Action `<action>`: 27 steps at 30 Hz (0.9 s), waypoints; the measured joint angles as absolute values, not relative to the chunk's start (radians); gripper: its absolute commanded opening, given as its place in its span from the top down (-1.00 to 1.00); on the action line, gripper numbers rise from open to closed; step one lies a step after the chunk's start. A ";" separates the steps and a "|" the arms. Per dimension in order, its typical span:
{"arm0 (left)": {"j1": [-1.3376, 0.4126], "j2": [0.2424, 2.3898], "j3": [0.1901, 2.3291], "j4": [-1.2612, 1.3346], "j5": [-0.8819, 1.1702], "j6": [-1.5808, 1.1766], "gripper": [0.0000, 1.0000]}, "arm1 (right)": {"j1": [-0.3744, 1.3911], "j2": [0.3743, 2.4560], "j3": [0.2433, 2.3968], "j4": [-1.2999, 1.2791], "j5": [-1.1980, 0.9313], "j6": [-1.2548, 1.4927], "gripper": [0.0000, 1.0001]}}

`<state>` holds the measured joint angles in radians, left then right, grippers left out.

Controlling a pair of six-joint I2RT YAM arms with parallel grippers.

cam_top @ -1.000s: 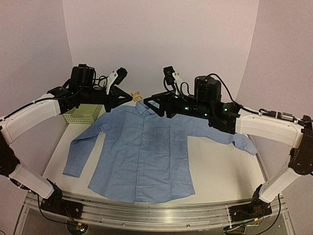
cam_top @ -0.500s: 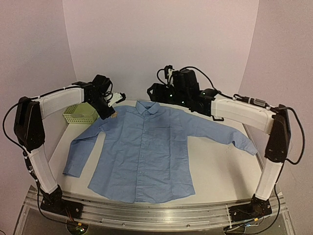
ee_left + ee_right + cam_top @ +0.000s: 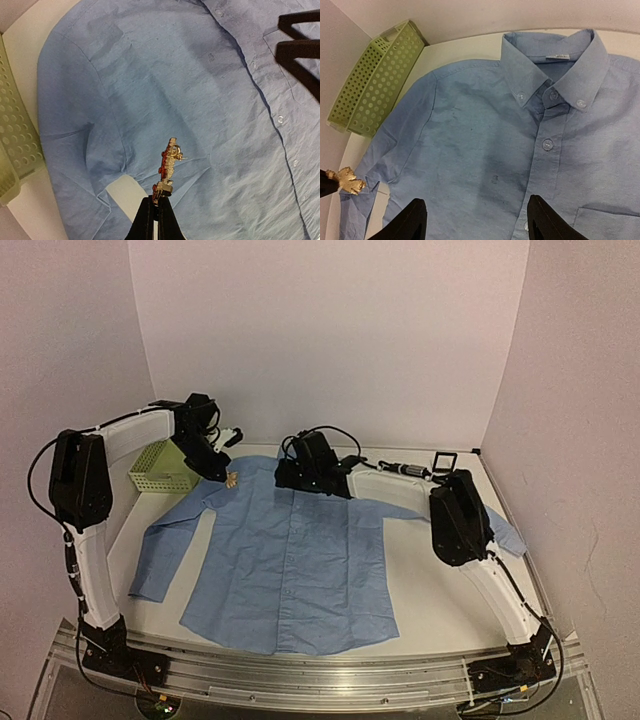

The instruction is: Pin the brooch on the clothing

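Left gripper [image 3: 155, 206] is pressed together on the lower end of the brooch [image 3: 169, 167]. The ornament stands up from the fingertips above the shirt [image 3: 165, 85], over the chest panel close to the seam where the sleeve joins. Right gripper [image 3: 476, 201] hangs with its jaws spread over the shirt front, below the collar [image 3: 555, 55] and beside the button placket. It holds nothing. A pale green basket [image 3: 375, 85] lies off the cloth, beside the shoulder.

Step in hand, as judged: bring the brooch to the fabric and fasten it.

1. Choose a site on flat, single-layer chest cloth, clear of the sleeve seam and the puckers beside it.
2. Set the right gripper on the cloth just beside that site, so the fabric is taut and cannot slide with the pin.
3. Lower the brooch at a shallow angle, so the pin catches cloth and not the table beneath.
4. Push slowly. The brooch is gripped by one end only and may pivot between the fingers.

The wrist view probably does not resolve the pin; which way its point faces cannot be told, so confirm this before pushing.
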<state>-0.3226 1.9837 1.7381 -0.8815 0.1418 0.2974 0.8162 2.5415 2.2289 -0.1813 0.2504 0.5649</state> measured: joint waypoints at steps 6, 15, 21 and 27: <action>-0.296 2.042 1.780 -0.883 0.229 0.206 1.00 | 0.820 2.698 2.343 -0.186 0.269 0.610 -0.28; -0.273 2.088 1.789 -0.751 0.355 0.103 1.00 | 0.867 2.783 2.414 -0.197 0.357 0.559 -0.15; -0.273 2.160 1.798 -0.663 0.409 0.030 1.00 | 0.888 2.771 2.354 -0.158 0.390 0.499 -0.18; -0.272 2.165 1.675 -0.594 0.428 -0.025 1.00 | 0.903 2.730 2.286 -0.161 0.407 0.417 -0.19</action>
<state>-0.2717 2.1654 1.6751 -0.5945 0.4277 -0.0247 0.9026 2.7300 2.2864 -0.1605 0.4074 0.4174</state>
